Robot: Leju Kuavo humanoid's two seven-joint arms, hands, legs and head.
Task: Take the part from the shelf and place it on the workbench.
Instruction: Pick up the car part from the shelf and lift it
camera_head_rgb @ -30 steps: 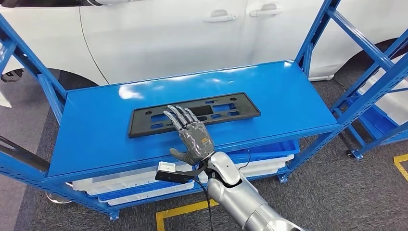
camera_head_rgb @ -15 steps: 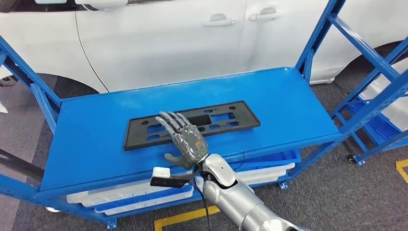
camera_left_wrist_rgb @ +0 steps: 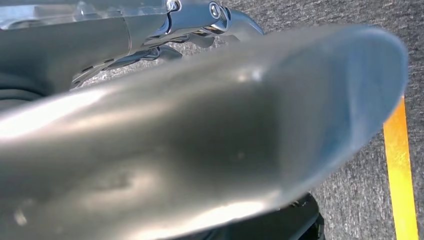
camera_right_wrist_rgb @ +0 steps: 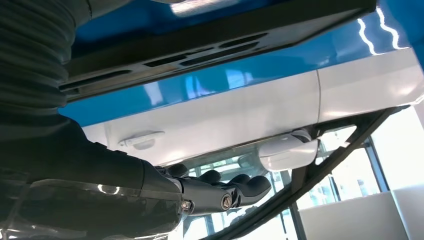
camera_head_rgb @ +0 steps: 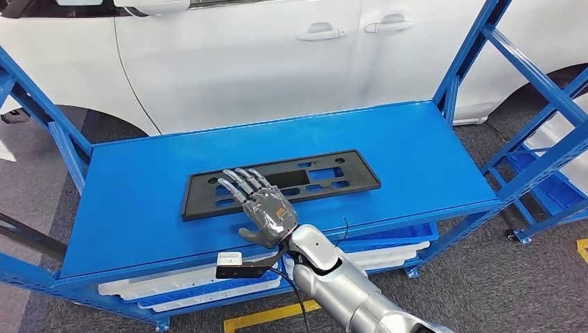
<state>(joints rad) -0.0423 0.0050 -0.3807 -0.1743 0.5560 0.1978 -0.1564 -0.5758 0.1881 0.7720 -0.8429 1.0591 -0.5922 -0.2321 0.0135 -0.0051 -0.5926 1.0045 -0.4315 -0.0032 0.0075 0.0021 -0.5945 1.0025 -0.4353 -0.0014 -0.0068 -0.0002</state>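
Right hand [camera_head_rgb: 267, 211]: fingers [camera_head_rgb: 241, 182] spread apart, flat, holding nothing.
Part [camera_head_rgb: 326, 175]: black, long, flat on blue shelf [camera_head_rgb: 139, 187], directly under the fingertips.
Left hand: fingers' state unclear.

Part [camera_head_rgb: 281, 184] lies flat on the shelf [camera_head_rgb: 139, 180], lengthwise — near its middle. Right hand [camera_head_rgb: 263, 208] sits over the part's front edge. Car [camera_head_rgb: 243, 55] stands behind the shelf — trays [camera_head_rgb: 187, 284] lie beneath it.
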